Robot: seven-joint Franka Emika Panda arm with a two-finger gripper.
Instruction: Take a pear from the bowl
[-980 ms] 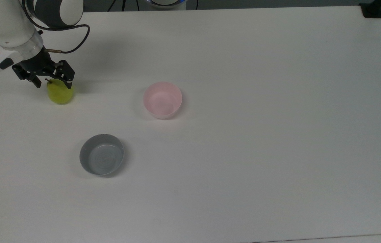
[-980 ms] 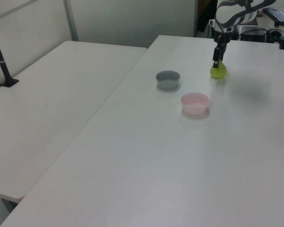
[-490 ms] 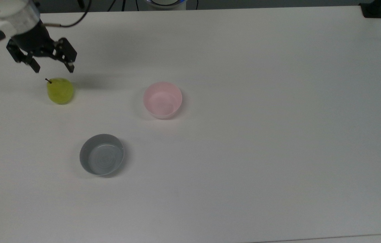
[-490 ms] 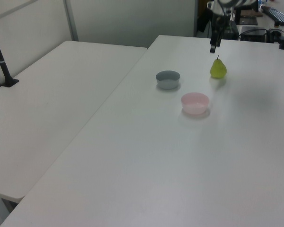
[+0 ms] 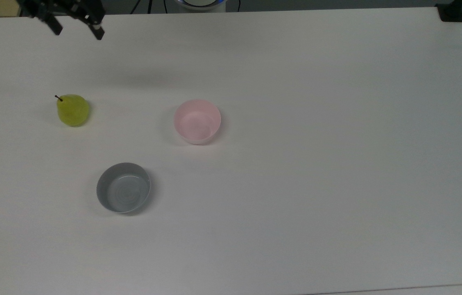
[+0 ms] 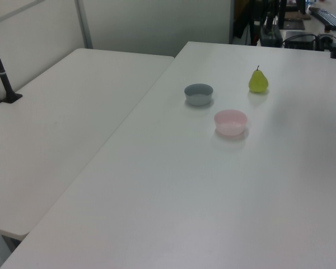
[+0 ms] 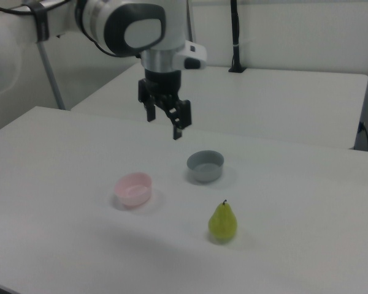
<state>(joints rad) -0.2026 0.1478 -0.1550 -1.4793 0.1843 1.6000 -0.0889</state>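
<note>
One arm, two bowls, one pear on a white table [image 5: 337, 164].

The gripper [image 7: 164, 125] hangs high with its fingers spread and nothing between them. Below it in the right view sit one pink bowl [image 5: 197, 121], one grey bowl [image 5: 123, 193] and, nearest the camera, one pear [image 5: 73, 110], upright on the table, outside both bowls.

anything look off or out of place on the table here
Nothing spilled or damaged. The pear stands upright on the bare table, apart from the empty pink bowl and grey bowl. The gripper hangs open above.
</note>
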